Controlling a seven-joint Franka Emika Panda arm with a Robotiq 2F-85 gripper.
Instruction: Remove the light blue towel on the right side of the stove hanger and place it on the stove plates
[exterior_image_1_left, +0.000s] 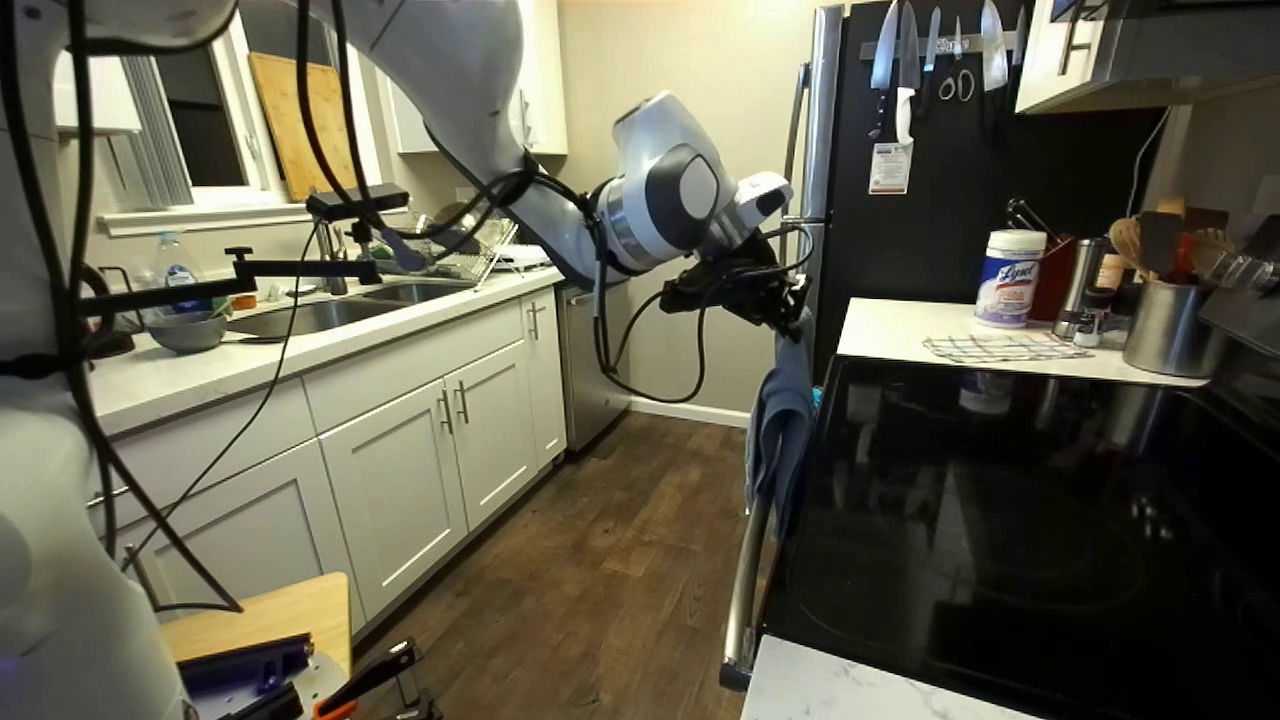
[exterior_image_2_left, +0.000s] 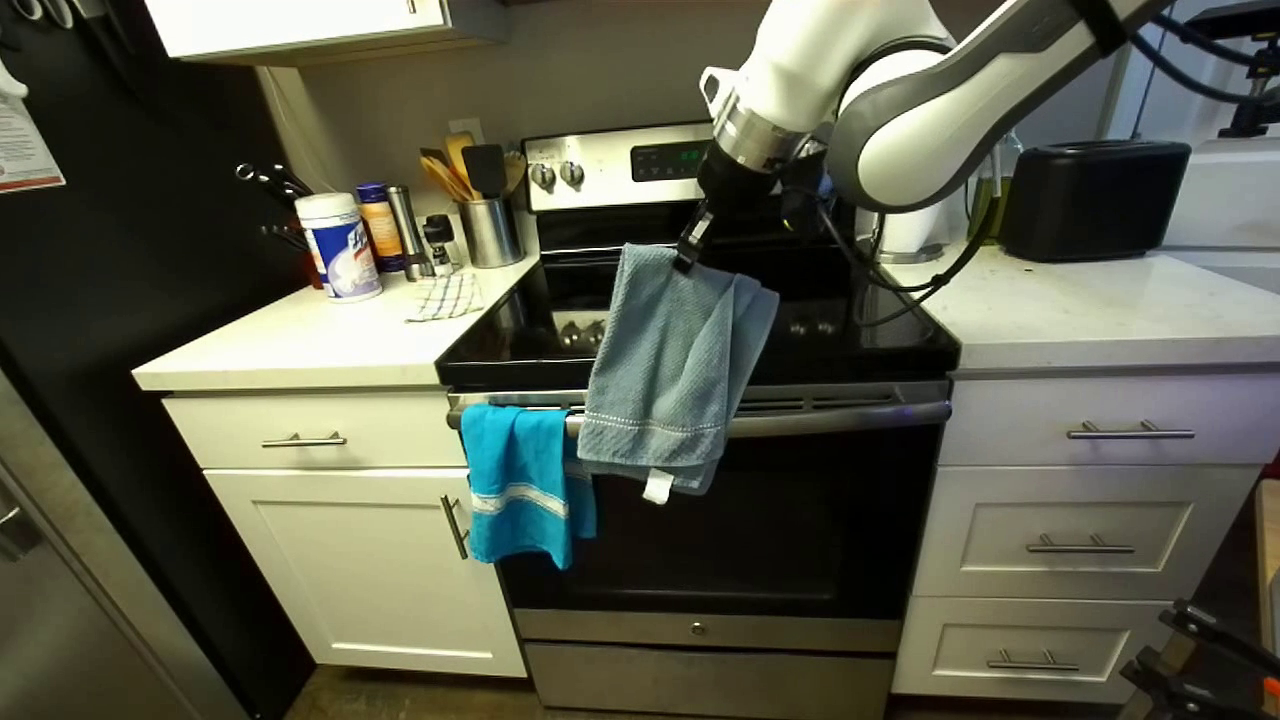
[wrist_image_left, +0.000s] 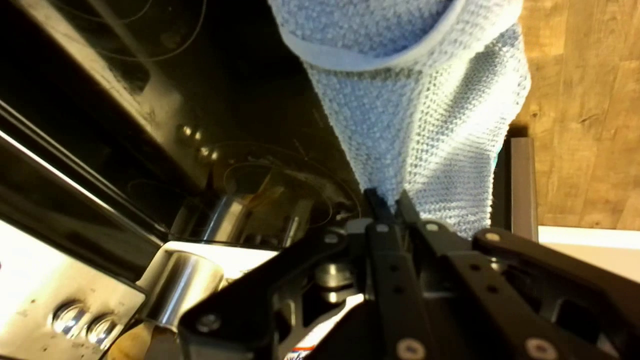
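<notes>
far l in an exterior view: blk side of the fridge (exterior_image_2_left: 130, 250). next the desk (exterior_image_2_left: 300, 350) l of the stove (exterior_image_2_left: 690, 560), w/ a wht wipes tub (exterior_image_2_left: 342, 248), a few slim containers (exterior_image_2_left: 382, 228) just beside it, a checked cloth (exterior_image_2_left: 448, 297) lying near the edge, & a metal utensil crock (exterior_image_2_left: 490, 235) w/ wooden + blk tools standing in it.

then a bright blue towel (exterior_image_2_left: 518, 480) w/ a pale stripe, hung over the l end of the stove hanger (exterior_image_2_left: 830, 424).

just r of that, mid view, the light blue towel (exterior_image_2_left: 650, 370): hangs from the hand (exterior_image_2_left: 687, 262), top part above bar level, lower end w/ a wht tag (exterior_image_2_left: 658, 487) dropping past the front of the bar. can't tell if it touches the bar. wrist view: fingers (wrist_image_left: 411, 210) nearly together, cloth pinched btwn the tips; stove plates (exterior_image_1_left: 980, 560), glossy blk w/ reflections, on one side of the cloth, wood floor (wrist_image_left: 585, 100) on the other.

r of that, the arm (exterior_image_2_left: 915, 140) comes in from upper r, cable looping under it. far r: blk toaster (exterior_image_2_left: 1095, 200) on the desk stretch r of the stove, drawers (exterior_image_2_left: 1090, 575) below.
</notes>
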